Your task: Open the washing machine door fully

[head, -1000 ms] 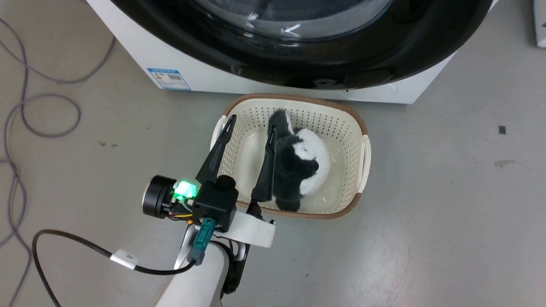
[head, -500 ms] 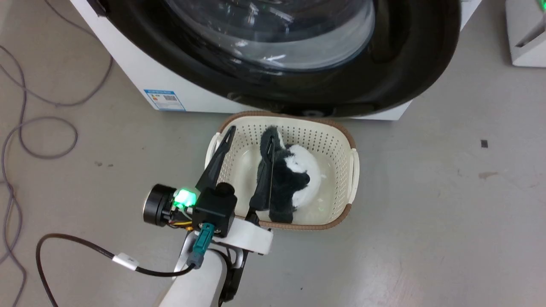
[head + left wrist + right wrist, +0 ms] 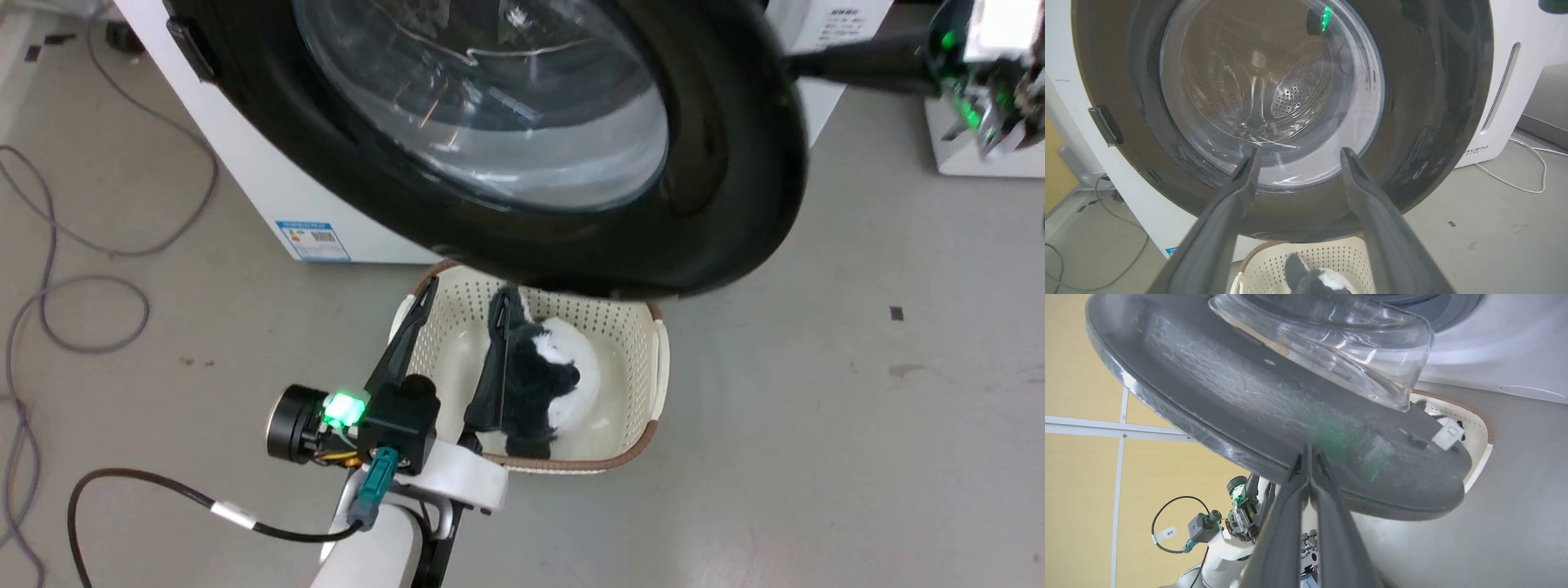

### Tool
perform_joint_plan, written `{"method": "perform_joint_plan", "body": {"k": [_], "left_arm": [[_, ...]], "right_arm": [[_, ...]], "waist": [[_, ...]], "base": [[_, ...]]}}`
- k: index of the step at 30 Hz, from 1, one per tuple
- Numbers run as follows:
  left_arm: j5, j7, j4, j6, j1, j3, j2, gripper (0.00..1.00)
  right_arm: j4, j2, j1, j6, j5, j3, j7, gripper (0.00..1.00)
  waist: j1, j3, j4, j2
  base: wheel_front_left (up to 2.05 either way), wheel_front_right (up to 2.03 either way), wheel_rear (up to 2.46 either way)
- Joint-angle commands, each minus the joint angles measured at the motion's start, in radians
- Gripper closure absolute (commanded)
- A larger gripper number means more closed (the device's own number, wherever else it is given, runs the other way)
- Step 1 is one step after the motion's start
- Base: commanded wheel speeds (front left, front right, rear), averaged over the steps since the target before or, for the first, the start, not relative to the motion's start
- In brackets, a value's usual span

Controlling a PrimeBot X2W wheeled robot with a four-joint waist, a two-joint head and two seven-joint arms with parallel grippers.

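Head view shows me a cream perforated basket [image 3: 657, 359] with a brown rim on the floor, just in front of the washing machine [image 3: 261, 188], and in it lies a black and white plush toy [image 3: 539, 380]. My left tool [image 3: 465, 290] hangs over the basket's near left side with its fingers spread wide and nothing between them. On the right wrist view my right tool [image 3: 1308, 447] has its fingers pressed together, tips against the grey inner face of the washing machine door [image 3: 735, 163] near its rim. That door stands partly swung out from the machine, overhanging the basket's far end. A blue label [image 3: 313, 241] sits low on the machine's front, too small for me to read. The white appliance [image 3: 1506, 81] beside it carries lettering ending "ELBIRD".
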Motion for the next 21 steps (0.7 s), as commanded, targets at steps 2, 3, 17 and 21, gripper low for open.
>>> {"method": "perform_joint_plan", "body": {"k": [2,3,17,21], "left_arm": [[-0.004,-0.006,0.006,-0.006,0.023,0.006,0.004,0.00],[-0.004,-0.006,0.008,-0.008,0.027,0.008,0.004,0.00],[-0.004,-0.006,0.038,-0.022,0.077,0.031,0.007,0.00],[-0.006,-0.006,0.041,-0.019,0.102,0.044,0.008,0.00]], "right_arm": [[-0.034,0.006,0.052,0.001,0.016,-0.001,0.018,1.00],[-0.048,0.009,0.069,0.001,0.021,0.000,0.025,1.00],[-0.300,0.046,0.323,0.001,0.114,0.026,0.087,1.00],[-0.378,0.053,0.395,0.001,0.142,0.048,0.086,1.00]], "waist": [[0.0000,-0.016,-0.006,0.0000],[0.0000,-0.022,-0.008,0.0000],[0.0000,-0.093,0.009,0.0000],[0.0000,-0.120,0.020,0.0000]], "base": [[0.00,0.00,0.00],[0.00,0.00,0.00],[0.00,0.00,0.00],[0.00,0.00,0.00]]}}
